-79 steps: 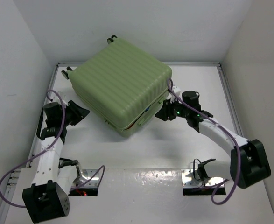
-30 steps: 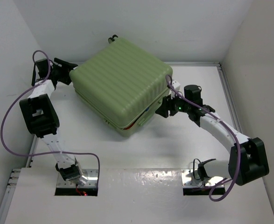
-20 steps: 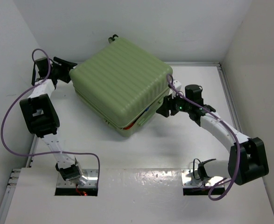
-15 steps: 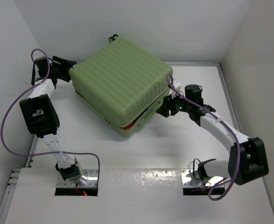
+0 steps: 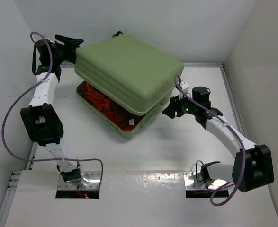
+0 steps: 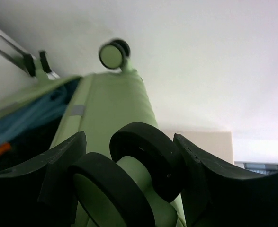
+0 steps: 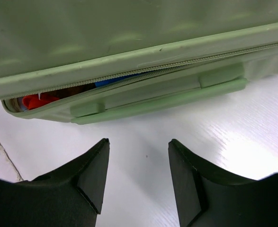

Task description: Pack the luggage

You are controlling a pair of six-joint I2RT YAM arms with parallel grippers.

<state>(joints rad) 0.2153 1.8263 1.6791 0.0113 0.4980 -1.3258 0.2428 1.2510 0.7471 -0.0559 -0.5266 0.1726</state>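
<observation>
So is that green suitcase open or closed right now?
Partly open: the suitcase has its lid tilted up, a gap baring red-orange contents, and the left gripper clasps a wheel.

Luggage (image 5: 129, 66): shell is moulded in hard pale green plastic, ribbed, with a satin sheen. Wheel (image 6: 143, 158): matt black tyre is fitted on a smooth green plastic hub. Lining (image 6: 27, 118): soft blue cloth is seen. Table (image 5: 143, 156): white, smooth, faintly glossy.

No writing, brand or number can be read; a small grey patch (image 6: 77, 110) on the luggage (image 5: 129, 66) rim may be a label, too blurred to tell
</observation>
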